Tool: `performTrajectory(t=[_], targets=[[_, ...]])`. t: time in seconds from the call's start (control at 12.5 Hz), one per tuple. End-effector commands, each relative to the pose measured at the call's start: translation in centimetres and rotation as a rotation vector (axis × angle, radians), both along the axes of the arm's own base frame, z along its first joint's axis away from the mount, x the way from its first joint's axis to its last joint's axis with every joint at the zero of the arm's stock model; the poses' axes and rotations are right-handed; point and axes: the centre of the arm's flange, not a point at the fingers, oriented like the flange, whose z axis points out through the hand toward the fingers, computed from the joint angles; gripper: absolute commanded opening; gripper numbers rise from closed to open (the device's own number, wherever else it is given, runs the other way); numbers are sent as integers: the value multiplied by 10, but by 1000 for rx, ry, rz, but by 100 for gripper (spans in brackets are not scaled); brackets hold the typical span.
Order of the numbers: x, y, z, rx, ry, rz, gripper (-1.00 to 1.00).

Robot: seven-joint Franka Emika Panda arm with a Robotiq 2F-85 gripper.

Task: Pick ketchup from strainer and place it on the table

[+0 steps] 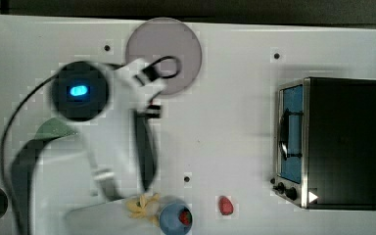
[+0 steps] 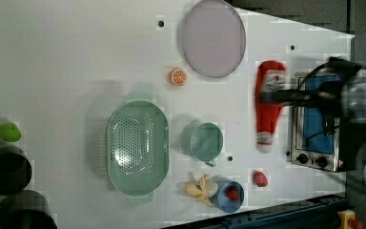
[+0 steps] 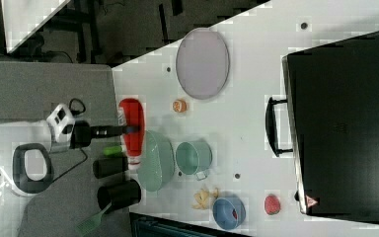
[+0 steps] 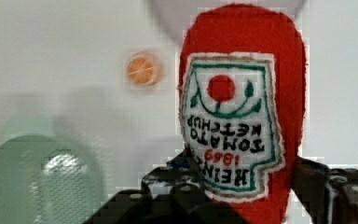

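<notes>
One risk: the ketchup bottle is dropped if the grip loosens;
Gripper: pinched on the bottle;
Strainer: emptied

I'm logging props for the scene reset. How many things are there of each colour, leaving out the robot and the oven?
Red: 3, ketchup, strawberry, red piece
Green: 3, strainer, cup, lime-green piece
Orange: 1, orange slice
Lilac-grey: 1, plate
Blue: 1, bowl
Yellow: 1, banana
Black: 2, cylinders
Total: 12

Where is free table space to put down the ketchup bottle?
The pincer holds the ketchup in the air. In the left view, the table is bare to the left of the plate, above the strainer. Crowded: around the green cup, blue bowl and oven.
</notes>
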Motion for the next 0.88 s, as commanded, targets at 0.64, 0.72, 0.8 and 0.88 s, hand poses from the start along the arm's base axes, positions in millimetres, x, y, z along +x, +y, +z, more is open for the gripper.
performTrajectory(t=[0.64,0.72,0.8,0.88], targets=[[-17,-162,-64,4,77,-68,13],[-21,-162,-79,5,74,-70,13],[-24,-162,-96,8,73,-71,13],[-28,-162,-114,13,83,-71,13]])
